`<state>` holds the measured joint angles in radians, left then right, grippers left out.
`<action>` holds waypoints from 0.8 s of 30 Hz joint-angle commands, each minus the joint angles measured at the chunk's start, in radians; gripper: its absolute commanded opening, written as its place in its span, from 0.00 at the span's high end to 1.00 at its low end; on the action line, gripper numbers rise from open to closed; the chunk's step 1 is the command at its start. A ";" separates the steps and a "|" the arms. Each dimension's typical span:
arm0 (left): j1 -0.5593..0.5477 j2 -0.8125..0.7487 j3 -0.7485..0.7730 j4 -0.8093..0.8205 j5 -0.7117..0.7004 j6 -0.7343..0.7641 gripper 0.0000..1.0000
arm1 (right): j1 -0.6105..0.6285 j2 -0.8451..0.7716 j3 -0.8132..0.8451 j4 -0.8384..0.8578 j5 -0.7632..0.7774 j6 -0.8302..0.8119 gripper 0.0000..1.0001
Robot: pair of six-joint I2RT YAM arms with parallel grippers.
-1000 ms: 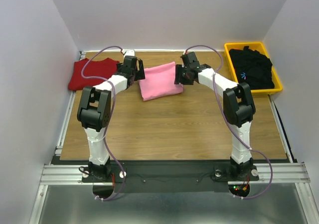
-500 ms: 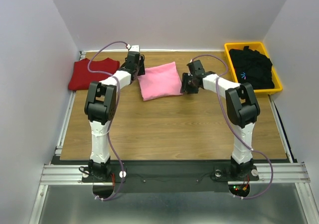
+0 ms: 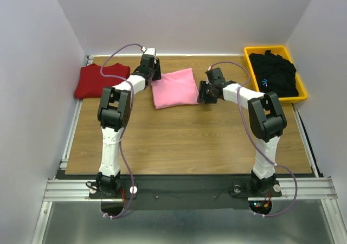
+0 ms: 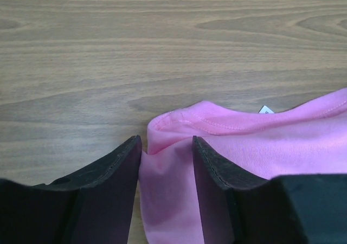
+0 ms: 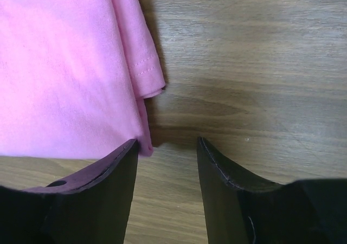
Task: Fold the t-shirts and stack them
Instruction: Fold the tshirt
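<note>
A folded light pink t-shirt (image 3: 173, 88) lies at the middle back of the table. My left gripper (image 3: 156, 70) is at its far left corner. In the left wrist view that corner (image 4: 168, 168) fills the gap of the left gripper (image 4: 166, 141) and touches both fingers. My right gripper (image 3: 201, 92) sits low at the shirt's right edge. It (image 5: 166, 142) stands open over bare wood, with the pink shirt's corner poking past its left finger into the gap. A dark red t-shirt (image 3: 103, 80) lies folded at the back left. A black t-shirt (image 3: 276, 73) is crumpled in a bin.
The yellow bin (image 3: 248, 59) stands at the back right corner. White walls close in the table at the back and on both sides. Bare wooden tabletop (image 3: 179, 135) stretches from the shirts to the arm bases.
My left gripper has moved back and right to the pink shirt's far corner and narrowed around it. My right gripper has dropped toward the shirt's right edge and narrowed slightly.
</note>
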<state>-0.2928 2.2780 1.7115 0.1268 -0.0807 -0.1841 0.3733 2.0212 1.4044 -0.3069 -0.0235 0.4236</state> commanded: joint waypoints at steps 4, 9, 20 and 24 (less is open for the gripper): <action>0.000 -0.154 -0.012 0.043 -0.008 -0.009 0.17 | -0.005 -0.104 0.047 0.009 -0.033 -0.020 0.47; -0.003 -0.348 -0.168 0.016 -0.086 -0.106 0.12 | -0.004 -0.090 0.143 0.009 -0.128 -0.023 0.49; -0.121 -0.499 -0.384 -0.174 -0.097 -0.244 0.39 | -0.004 0.109 0.304 0.012 -0.328 0.010 0.61; -0.129 -0.473 -0.447 -0.181 -0.073 -0.258 0.47 | -0.004 0.142 0.283 0.014 -0.314 0.024 0.62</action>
<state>-0.4232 1.7702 1.3312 0.0101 -0.1673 -0.4110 0.3733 2.1277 1.6859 -0.3061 -0.3084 0.4271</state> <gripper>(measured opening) 0.552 0.388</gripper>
